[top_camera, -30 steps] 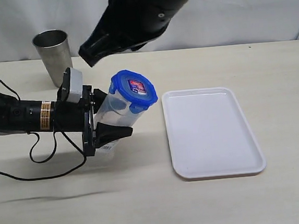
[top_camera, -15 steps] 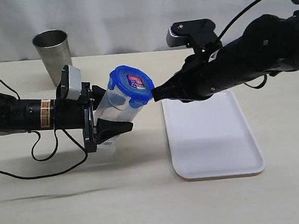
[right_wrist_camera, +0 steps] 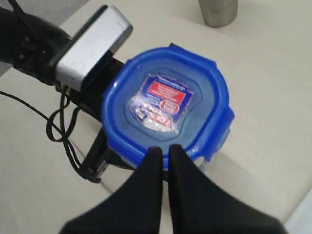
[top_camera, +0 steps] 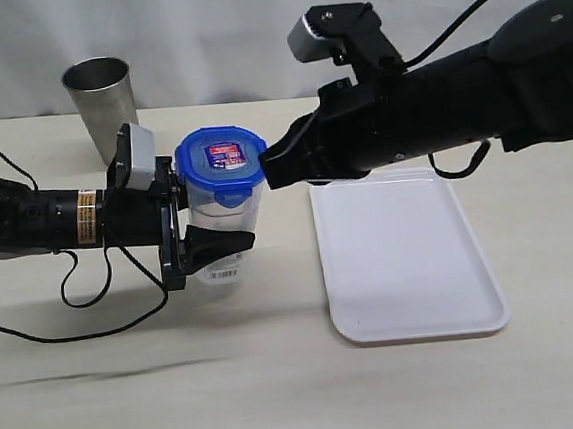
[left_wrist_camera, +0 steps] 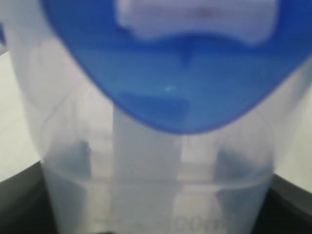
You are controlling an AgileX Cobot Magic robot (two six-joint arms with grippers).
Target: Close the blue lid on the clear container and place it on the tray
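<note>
Our left gripper [top_camera: 207,226] has its jaws spread wide and clamped around the lower body of the clear container [top_camera: 226,230], which is held upright above the surface [top_camera: 282,396] just to the left of the tray [top_camera: 411,264], not yet on it. The blue lid [top_camera: 222,160] sits on the container's mouth, sticker up. Our right gripper [right_wrist_camera: 164,155] is fully closed with nothing in it, and its joined tips touch the lid's edge on the side facing the tray.

We judge that the step in hand is pressing the lid home and snapping its side flaps down. To do it well, we use the closed tips as a blunt pusher. We press straight down on the rim or flap, not sideways, so the tall container does not tip out of our left hold. The left grip should stay firm and low to brace it.

We cannot tell from here whether any flap has latched, so we check each side before moving it. The steel tumbler [top_camera: 103,100] stands well behind and is out of our way.
</note>
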